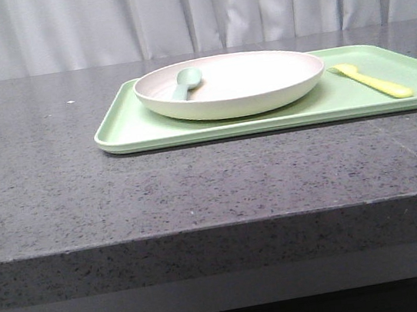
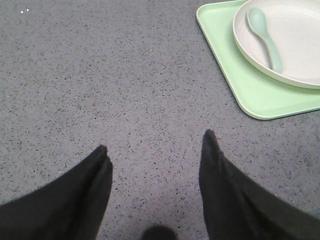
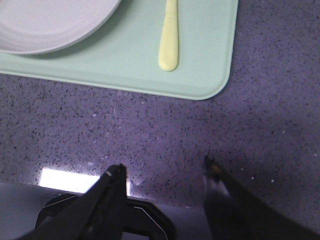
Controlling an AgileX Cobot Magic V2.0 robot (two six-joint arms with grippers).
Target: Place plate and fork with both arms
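The off-white plate point(image 1: 231, 84) sits on a light green tray point(image 1: 135, 127), with a grey-green spoon point(image 1: 186, 83) lying in it. The pale yellow fork point(image 1: 373, 80) lies on the tray to the right of the plate. Neither gripper shows in the front view. In the left wrist view my left gripper point(image 2: 155, 140) is open and empty over bare table, apart from the plate point(image 2: 300, 45) and tray point(image 2: 260, 95). In the right wrist view my right gripper point(image 3: 164, 165) is open and empty near the table's front edge, short of the fork point(image 3: 169, 37) and plate point(image 3: 45, 25).
The grey speckled stone table point(image 1: 56, 177) carries the tray at its back right. The tray's front edge lies between my right gripper and the fork. A white curtain point(image 1: 188, 11) hangs behind the table.
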